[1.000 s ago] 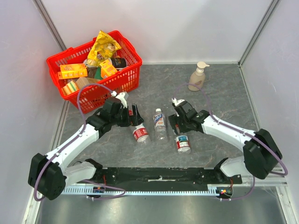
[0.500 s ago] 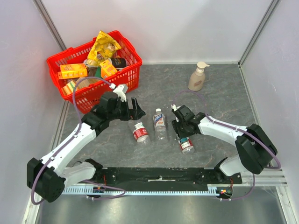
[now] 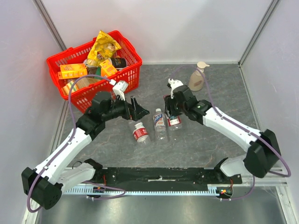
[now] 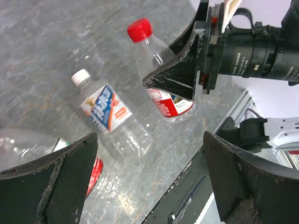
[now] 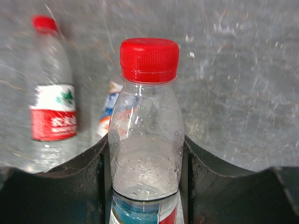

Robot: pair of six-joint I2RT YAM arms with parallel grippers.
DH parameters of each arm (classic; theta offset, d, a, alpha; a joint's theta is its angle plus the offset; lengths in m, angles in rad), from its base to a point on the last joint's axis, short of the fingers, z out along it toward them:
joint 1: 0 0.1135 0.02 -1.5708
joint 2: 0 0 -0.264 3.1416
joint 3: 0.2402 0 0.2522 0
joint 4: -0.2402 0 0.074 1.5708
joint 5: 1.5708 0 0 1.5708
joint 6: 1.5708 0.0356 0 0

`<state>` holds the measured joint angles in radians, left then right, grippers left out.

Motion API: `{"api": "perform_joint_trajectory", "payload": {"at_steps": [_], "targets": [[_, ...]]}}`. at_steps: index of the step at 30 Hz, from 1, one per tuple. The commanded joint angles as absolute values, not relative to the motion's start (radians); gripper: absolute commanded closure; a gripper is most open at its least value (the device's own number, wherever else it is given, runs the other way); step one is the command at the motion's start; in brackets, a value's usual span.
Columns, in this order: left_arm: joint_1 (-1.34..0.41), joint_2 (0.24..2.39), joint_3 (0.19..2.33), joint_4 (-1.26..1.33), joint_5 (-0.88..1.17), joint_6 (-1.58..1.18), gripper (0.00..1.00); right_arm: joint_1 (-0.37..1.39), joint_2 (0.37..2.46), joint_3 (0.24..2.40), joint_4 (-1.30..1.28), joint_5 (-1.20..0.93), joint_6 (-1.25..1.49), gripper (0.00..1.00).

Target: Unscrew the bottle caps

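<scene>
My right gripper [image 3: 171, 115] is shut on a clear bottle [image 3: 174, 122] and holds it off the table. In the right wrist view that bottle [image 5: 145, 140] stands between the fingers [image 5: 79, 182], red cap [image 5: 149, 58] on and pointing away. Two more bottles lie on the table: one with a white cap [image 3: 158, 111] at the middle [image 3: 160, 126], and one with a red label [image 3: 140, 134] left of it, red cap [image 5: 44, 22] on. My left gripper [image 3: 139, 108] hovers open above them, nothing between its fingers [image 4: 56, 182]; the held bottle's cap [image 4: 140, 29] shows ahead of it.
A red basket [image 3: 108, 86] full of snack packs stands at the back left. A beige pump soap bottle [image 3: 197, 77] stands at the back right. White walls close in the grey table on three sides; a black rail [image 3: 159, 175] runs along the near edge.
My right gripper shut on the right-hand bottle, lifted it off the table and carried it back and left. The left arm rose and shifted slightly right, staying open.
</scene>
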<state>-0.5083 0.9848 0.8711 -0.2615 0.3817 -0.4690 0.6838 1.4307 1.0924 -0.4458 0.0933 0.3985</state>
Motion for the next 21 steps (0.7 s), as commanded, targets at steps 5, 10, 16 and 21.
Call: {"api": "perform_joint_trajectory", "payload": {"at_steps": [5,10,16,21], "targets": [[-0.518,1.035,0.859,0.072,0.627,-0.520,0.00,0.680,1.192,1.063,-0.125,0.094,0.601,0.62],[-0.544,1.118,0.841,0.271,0.724,-0.583,0.00,0.680,1.088,0.930,0.112,0.058,0.738,0.62],[-0.609,1.203,0.850,0.449,0.796,-0.610,0.00,0.677,1.060,0.888,0.215,0.012,0.808,0.62],[-0.661,1.282,0.873,0.512,0.808,-0.621,0.01,0.678,1.063,0.876,0.262,-0.026,0.834,0.61]]}}
